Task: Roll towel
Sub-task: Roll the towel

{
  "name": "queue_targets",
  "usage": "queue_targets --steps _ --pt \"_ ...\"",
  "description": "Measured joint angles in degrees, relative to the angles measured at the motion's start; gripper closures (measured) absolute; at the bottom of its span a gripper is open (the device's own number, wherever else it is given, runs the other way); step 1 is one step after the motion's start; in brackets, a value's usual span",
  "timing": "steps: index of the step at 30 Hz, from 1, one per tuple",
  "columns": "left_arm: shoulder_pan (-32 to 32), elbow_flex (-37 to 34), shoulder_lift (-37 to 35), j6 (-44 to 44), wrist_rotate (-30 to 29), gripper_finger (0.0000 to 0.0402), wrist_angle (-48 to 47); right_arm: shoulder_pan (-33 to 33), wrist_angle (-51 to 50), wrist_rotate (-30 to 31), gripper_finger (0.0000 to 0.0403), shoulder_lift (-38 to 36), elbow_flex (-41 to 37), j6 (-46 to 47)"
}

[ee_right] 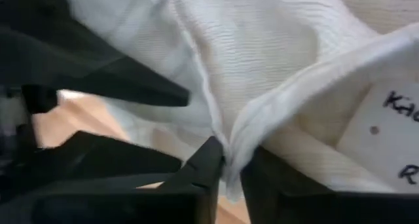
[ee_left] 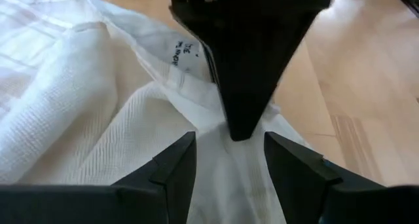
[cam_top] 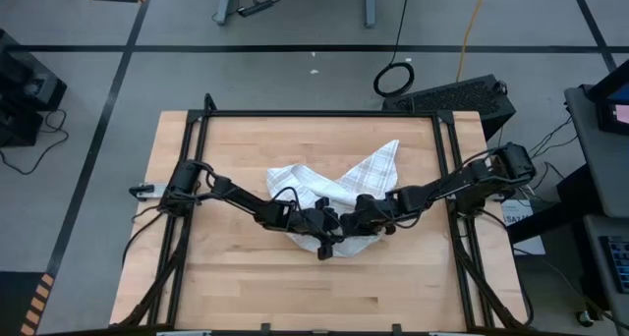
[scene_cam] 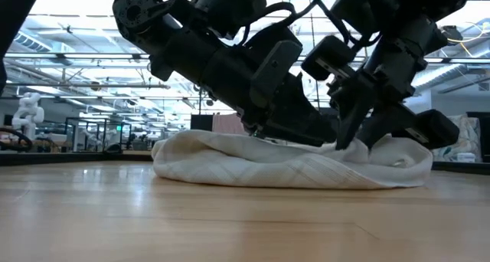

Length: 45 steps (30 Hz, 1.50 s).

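the towel (cam_top: 344, 184) lay crumpled at the table's (cam_top: 246, 287) middle, one corner pointing to the far edge, bare wood all around. the right gripper (ee_right: 229, 168) pinched a hem fold; the left gripper (ee_left: 226, 162) stood open over cloth beside it.

Left gripper (ee_left: 228, 160) hovering over towel (ee_left: 85, 112), fingers (ee_left: 175, 168) standing apart, white cloth showing in gap. Other arm's dark finger (ee_left: 245, 73) pressing down into towel fold just beyond. Small label (ee_left: 180, 52) showing on hem. Wooden tabletop (ee_left: 366, 86) lying alongside.
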Motion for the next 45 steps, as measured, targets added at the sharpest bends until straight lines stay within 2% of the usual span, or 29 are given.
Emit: queue_targets --steps 5,8,14,20,24,27,32,36,38,45 --pt "0.0 0.0 -0.5 -0.2 2.2 0.0217 -1.0 0.1 1.0 -0.4 0.0397 0.9 0.0 -1.0" --pt "0.1 0.5 -3.6 -0.2 3.8 0.0217 -6.4 0.1 1.2 -1.3 0.0397 0.3 0.0 -1.7" --pt "1.1 0.7 -11.8 0.3 2.7 0.0217 -18.2 0.1 3.5 -3.4 0.04 -2.2 0.0 -2.9" --pt "2.5 0.7 -13.1 9.1 2.8 0.0217 -18.1 0.1 8.2 -5.0 0.0402 -5.2 0.0 -11.9" --pt "4.3 2.1 -14.7 15.9 10.1 0.0217 -18.4 0.5 11.7 -7.5 0.0402 -7.3 0.0 -18.0" --pt "5.8 3.7 -15.7 17.4 15.4 0.0217 -19.7 0.8 13.1 -9.1 0.0402 -9.0 0.1 -20.3" --pt "8.1 6.2 -18.8 17.2 21.7 0.0217 -25.5 1.1 9.5 -9.4 0.0402 -13.0 0.0 -20.2" --pt "10.2 7.5 -21.3 13.8 21.6 0.0217 -29.6 1.5 6.7 -9.9 0.0403 -16.5 0.1 -19.7" --pt "11.5 8.0 -22.1 12.9 21.4 0.0217 -30.7 2.0 2.3 -11.1 0.0403 -18.7 0.0 -18.9" --pt "17.1 7.8 -22.7 14.6 19.9 0.0217 -45.5 5.7 -9.8 -13.8 0.0403 -23.7 0.1 -14.7"
